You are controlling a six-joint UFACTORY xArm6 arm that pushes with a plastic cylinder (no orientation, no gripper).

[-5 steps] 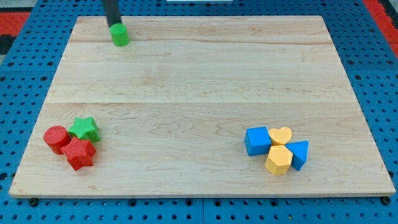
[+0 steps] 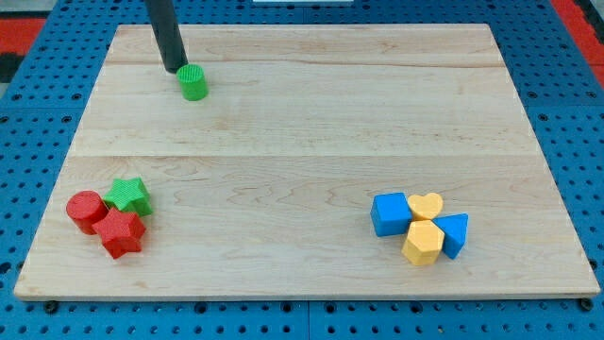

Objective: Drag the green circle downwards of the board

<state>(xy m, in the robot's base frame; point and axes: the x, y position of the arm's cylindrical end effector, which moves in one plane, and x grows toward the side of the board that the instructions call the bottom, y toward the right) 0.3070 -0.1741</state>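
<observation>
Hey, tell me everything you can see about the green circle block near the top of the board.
The green circle is a small, bright green cylinder standing upright on its flat end, with faint ridges across its top face that make it look like printed plastic. It sits on the pale wooden board near the view's top left, far from both block clusters. My tip is right at its upper left edge, apparently touching it or nearly so. No other block touches it.

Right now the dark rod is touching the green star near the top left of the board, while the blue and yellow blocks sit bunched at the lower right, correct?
Not quite. In the camera view, my tip is beside the green circle, not the green star, which sits lower left with the red blocks. The blue and yellow blocks are bunched lower right, as you said.
</observation>
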